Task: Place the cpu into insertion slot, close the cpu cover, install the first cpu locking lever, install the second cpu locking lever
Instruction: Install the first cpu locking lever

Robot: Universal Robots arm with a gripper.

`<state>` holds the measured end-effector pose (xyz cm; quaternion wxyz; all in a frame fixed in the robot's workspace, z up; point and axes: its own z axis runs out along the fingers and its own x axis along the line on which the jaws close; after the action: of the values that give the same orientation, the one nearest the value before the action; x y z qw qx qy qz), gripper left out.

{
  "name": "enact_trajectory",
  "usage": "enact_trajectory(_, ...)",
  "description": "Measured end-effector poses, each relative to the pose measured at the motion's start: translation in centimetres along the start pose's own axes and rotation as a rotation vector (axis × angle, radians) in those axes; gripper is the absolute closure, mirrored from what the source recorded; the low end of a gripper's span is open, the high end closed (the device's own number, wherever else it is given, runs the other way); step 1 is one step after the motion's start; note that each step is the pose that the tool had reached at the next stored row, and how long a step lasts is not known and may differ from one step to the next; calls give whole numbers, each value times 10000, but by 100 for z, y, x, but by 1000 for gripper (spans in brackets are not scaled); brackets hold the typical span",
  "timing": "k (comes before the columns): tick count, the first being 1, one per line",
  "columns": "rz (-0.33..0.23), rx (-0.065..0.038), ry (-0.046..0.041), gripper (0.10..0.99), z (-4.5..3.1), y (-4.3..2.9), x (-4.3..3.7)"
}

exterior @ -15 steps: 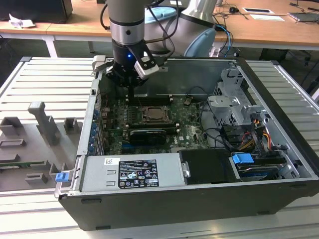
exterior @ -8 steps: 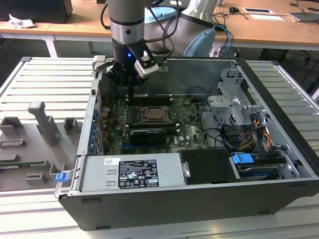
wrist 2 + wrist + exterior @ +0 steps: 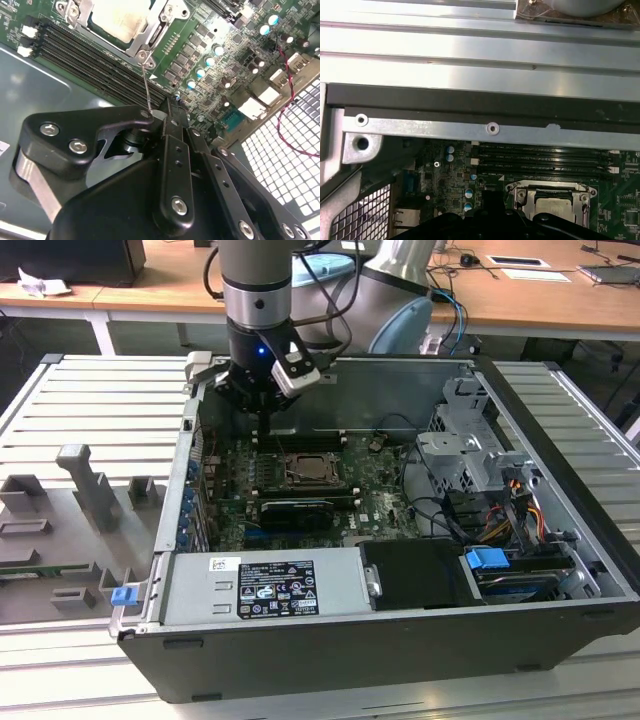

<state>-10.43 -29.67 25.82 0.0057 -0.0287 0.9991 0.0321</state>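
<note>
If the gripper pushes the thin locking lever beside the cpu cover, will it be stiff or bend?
The locking lever looks like thin bare wire, so it probably flexes springily. It seems hinged at a corner of the cpu cover, so it likely swings there. Smooth metal may slip on the gripper.

Case wall (image 3: 400, 395) close beside claw (image 3: 262, 432)

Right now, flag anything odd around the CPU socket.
One thing: a thin silvery wire locking lever stands up from the corner of the square silvery metal cpu cover, unlatched, its free end pinched in the black gripper. Nothing else looks askew.
</note>
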Motion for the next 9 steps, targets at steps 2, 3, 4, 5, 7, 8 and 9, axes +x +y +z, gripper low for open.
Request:
enact_trajectory(2, 0, 0, 0, 980, 0, -1, -20)
enact_trajectory(3, -1, 0, 0, 980, 0, -2, -30)
enact_trajectory(4, 0, 0, 0, 980, 0, -2, -37)
enact_trajectory(5, 0, 0, 0, 980, 1, -3, -49)
enact_trajectory(7, -1, -1, 0, 980, 1, -4, -67)
enact_trajectory(8, 0, 0, 0, 980, 1, -4, -79)
enact_trajectory(9, -1, 0, 1, 980, 1, -6, -98)
